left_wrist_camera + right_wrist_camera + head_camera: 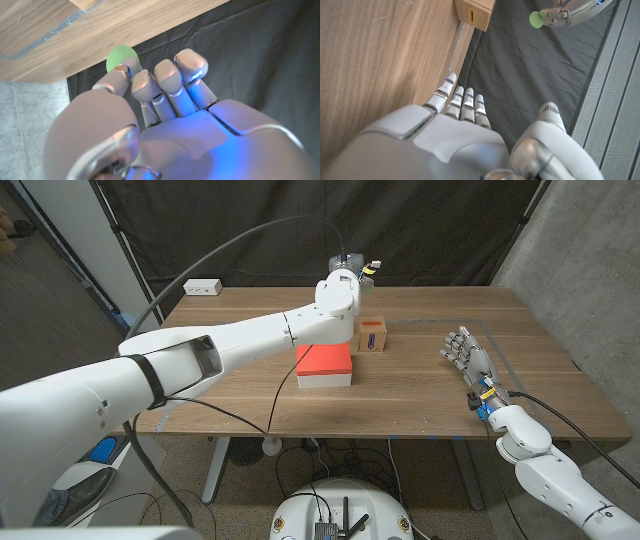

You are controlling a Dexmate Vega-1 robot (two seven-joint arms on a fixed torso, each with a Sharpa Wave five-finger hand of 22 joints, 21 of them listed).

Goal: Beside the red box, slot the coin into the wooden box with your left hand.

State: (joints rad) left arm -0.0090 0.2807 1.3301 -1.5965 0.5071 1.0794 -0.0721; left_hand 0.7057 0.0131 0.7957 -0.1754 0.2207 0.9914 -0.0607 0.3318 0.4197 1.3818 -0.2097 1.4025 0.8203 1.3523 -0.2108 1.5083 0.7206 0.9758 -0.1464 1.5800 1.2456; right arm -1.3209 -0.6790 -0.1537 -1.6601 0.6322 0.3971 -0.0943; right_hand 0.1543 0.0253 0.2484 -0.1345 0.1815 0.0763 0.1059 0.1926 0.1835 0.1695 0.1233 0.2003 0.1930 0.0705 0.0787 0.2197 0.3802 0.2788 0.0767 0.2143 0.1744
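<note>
A green coin (120, 58) is pinched at the fingertips of my left hand (165, 100); from the right wrist view the coin (536, 19) shows in the air, off to one side of the wooden box (475, 12) and its dark slot. In the head view my left hand (347, 275) hovers above and just behind the small wooden box (373, 335), which stands right of the red box (324, 363). My right hand (466, 353) hovers above the table to the right of the boxes, fingers apart and holding nothing.
A white power strip (202, 286) lies at the table's back left corner. A black curtain hangs behind the table (250, 405). Grey tape lines (500, 350) mark the wood near my right hand. A black cable (240, 420) trails across the front left.
</note>
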